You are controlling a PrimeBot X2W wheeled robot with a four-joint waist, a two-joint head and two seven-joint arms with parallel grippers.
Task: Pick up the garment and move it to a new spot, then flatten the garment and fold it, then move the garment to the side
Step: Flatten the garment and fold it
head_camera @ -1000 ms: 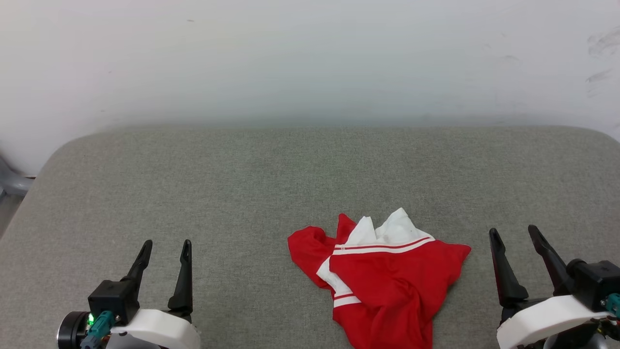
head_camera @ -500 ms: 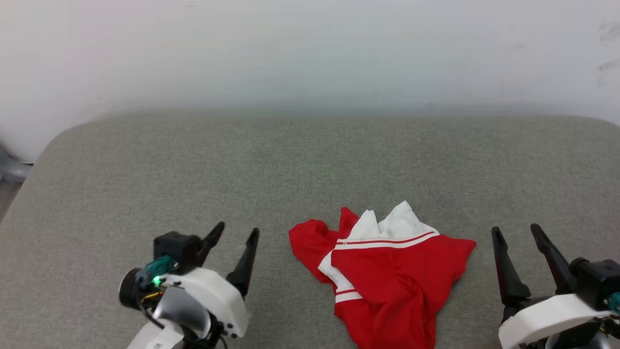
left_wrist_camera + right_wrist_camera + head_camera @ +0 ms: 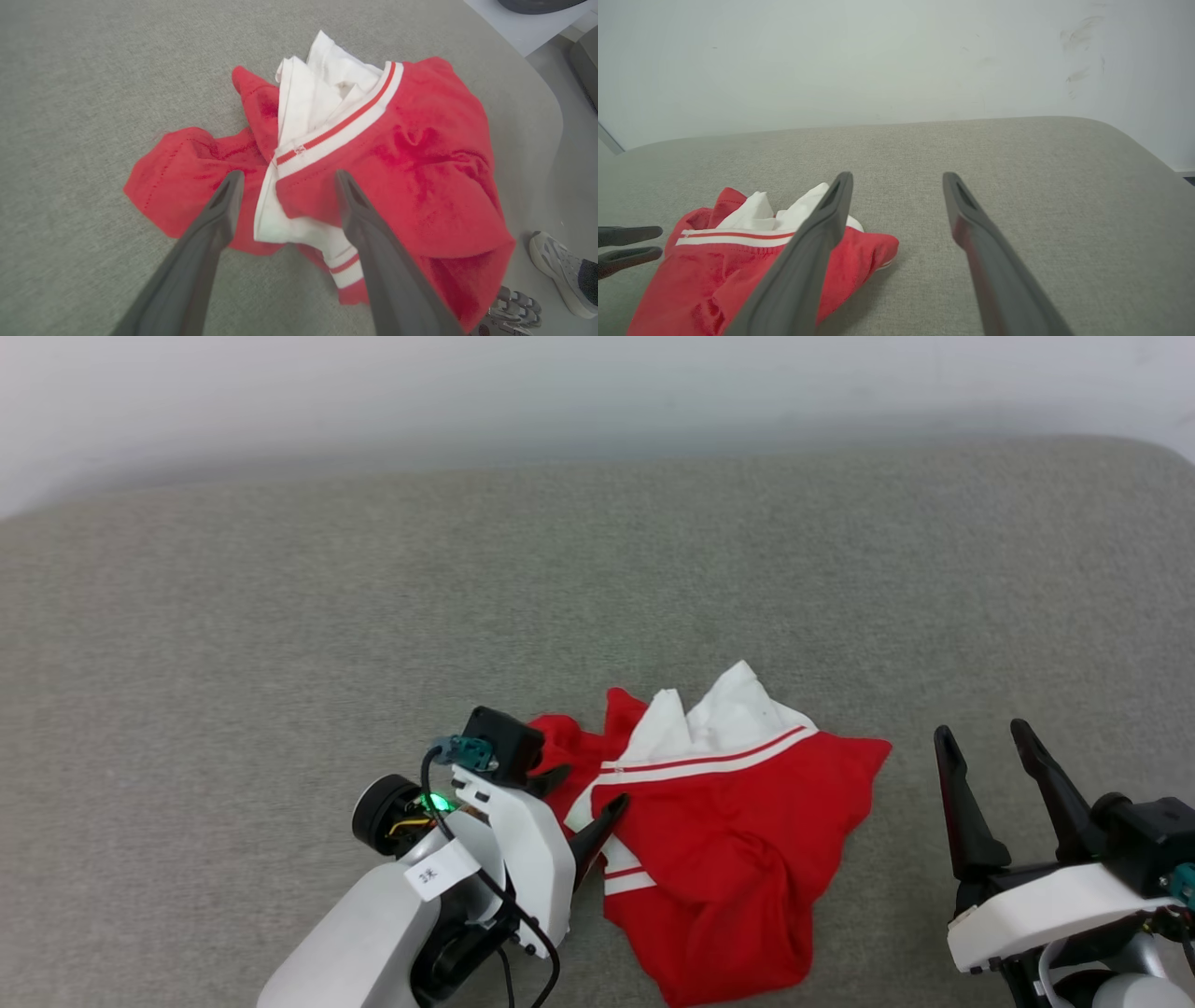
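Head view: the garment [image 3: 738, 840] lies crumpled on the grey fabric-covered bench [image 3: 280, 616], toward its near side and right of its middle. Red cloth is bunched, with a white part and a red-striped white band showing on top. The left gripper [image 3: 581, 795] sits at the garment's left edge, its two dark fingers spread apart over the cloth and nothing clamped between them. Whether the tips touch the fabric cannot be told. The right gripper [image 3: 980, 735] stands over bare bench near the garment's right side, apart from it, its fingers also wide apart and empty.

Left wrist view: the left gripper [image 3: 288, 175] points down at the garment [image 3: 420, 154]. One finger is over a red fold, the other over the red body, and the white striped band lies between them. The garment rests near a rounded edge of the bench [image 3: 70, 70]. Past that edge a pale shoe [image 3: 556, 270] stands on the floor.

Right wrist view: the right gripper [image 3: 897, 176] holds its fingers well apart above the bench [image 3: 1017, 154]. The garment [image 3: 714, 275] lies at the lower left, partly behind one finger. The left gripper's fingers [image 3: 628, 234] enter from the left edge beside it. A pale wall [image 3: 878, 60] rises behind the bench's far edge.
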